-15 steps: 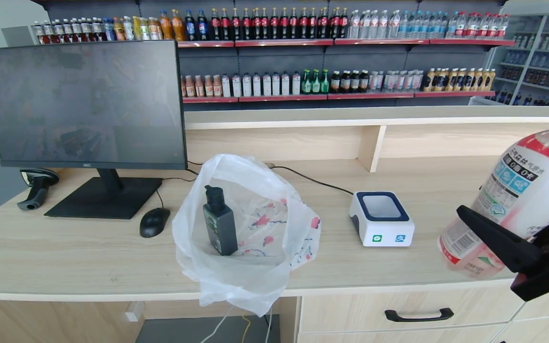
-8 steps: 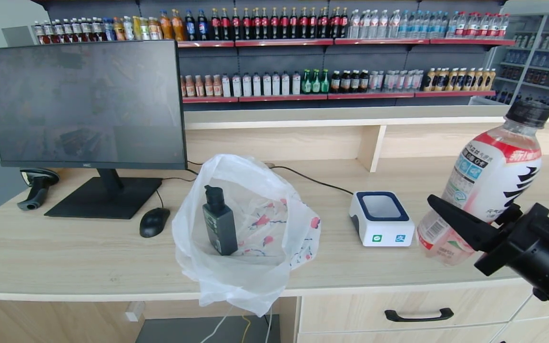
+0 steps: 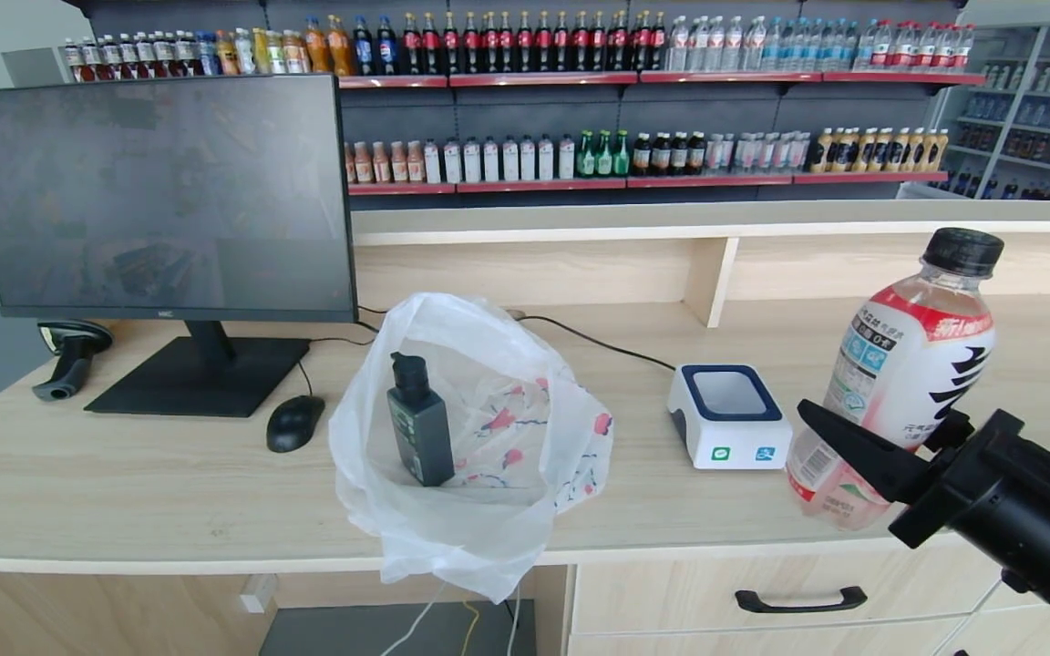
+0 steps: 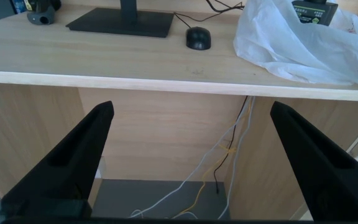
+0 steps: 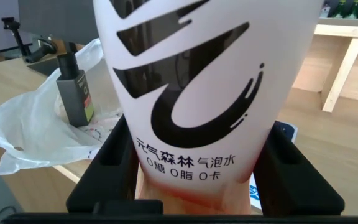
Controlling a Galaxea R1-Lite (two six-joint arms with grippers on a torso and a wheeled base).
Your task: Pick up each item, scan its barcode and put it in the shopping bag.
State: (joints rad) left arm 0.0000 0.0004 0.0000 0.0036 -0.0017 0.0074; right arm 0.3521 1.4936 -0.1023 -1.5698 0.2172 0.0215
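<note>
The scanner (image 3: 728,428) stands on the surface (image 3: 124,492) between the shopping bag (image 3: 479,492) and the drink bottle (image 3: 912,364) held in the right tool (image 3: 879,428). A bare strip separates scanner and bag. Inside the bag's open mouth a dark pump bottle (image 3: 418,433) stands toward the robot's left, leaving the right part free.

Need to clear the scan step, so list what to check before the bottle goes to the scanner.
1. Hold: bottle clamped in right gripper, ok.
2. Scan pose: barcode not over scanner, bottle is to its right, not ok.
3. Window of scanner uncovered: ok.
4. Mouth of shopping bag open, dark pump bottle upright inside: ok.
5. Clearance: left gripper open above counter height, ok.
</note>
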